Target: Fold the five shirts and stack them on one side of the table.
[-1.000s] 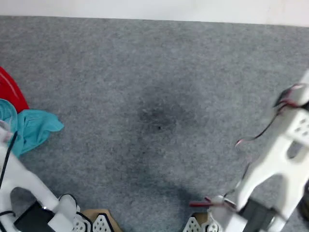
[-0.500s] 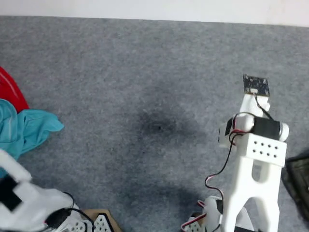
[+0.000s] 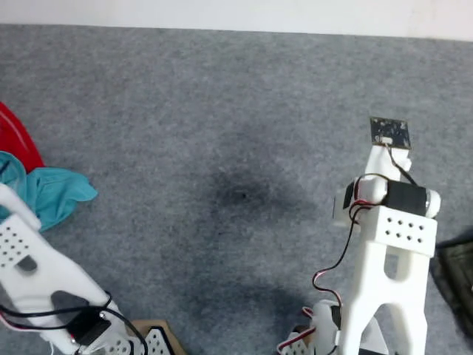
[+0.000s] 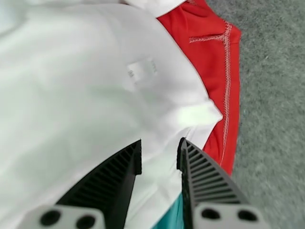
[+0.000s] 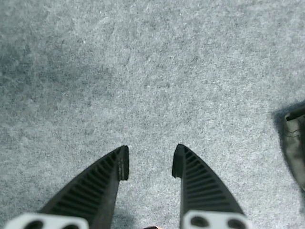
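two arms: side by side at the near edge of the table, which has a grey felt-like top.
left arm: white, low at the near left corner, leaning toward the left edge.
left claw: narrow; its two black ribbed fingers are a small gap apart, over the white shirt, gripping nothing.
white shirt: crumpled, lying partly over the red shirt, with a small label showing.
red shirt: at the left edge; its stitched hem shows in the left wrist view beside the white cloth.
teal shirt: bunched at the left edge, closer to the near edge than the red shirt and touching it.
right arm: white, upright by the near right corner, with red and black wires along it.
right claw: fairly wide, empty, over bare grey table.
dark shirt: a dark heap at the right edge, beside the right arm and apart from the right claw.
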`<state>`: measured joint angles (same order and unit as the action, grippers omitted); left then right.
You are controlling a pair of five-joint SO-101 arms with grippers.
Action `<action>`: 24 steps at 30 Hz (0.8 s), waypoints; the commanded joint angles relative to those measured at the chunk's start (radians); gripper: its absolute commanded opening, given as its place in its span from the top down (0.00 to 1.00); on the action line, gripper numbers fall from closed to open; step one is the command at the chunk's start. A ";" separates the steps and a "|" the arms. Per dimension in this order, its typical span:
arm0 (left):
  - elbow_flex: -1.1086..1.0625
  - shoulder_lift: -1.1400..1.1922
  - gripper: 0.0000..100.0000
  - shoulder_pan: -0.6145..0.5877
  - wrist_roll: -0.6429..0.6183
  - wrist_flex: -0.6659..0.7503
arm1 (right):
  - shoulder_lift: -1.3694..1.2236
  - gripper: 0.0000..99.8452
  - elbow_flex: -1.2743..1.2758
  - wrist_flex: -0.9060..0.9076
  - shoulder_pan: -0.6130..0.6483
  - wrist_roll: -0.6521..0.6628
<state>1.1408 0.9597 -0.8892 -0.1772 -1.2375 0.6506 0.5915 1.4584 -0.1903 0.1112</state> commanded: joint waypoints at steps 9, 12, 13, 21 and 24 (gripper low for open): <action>0.358 0.271 0.86 0.030 0.000 -0.005 | 0.022 0.84 -0.007 -0.013 0.010 -0.012; 0.361 0.269 0.88 0.033 0.000 -0.044 | 0.016 0.84 -0.007 -0.013 0.010 -0.012; 0.378 0.269 0.90 0.035 0.000 -0.064 | 0.015 0.84 -0.007 -0.013 0.010 -0.012; 0.522 0.223 1.00 0.074 0.000 -0.253 | 0.013 0.84 -0.005 -0.013 0.010 -0.012; 0.522 0.199 0.99 0.084 0.000 -0.272 | 0.013 0.84 -0.005 -0.013 0.008 -0.012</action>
<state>1.6195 1.2482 -0.8339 -0.1772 -1.4830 0.6506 0.5915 1.4584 -0.1887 0.1112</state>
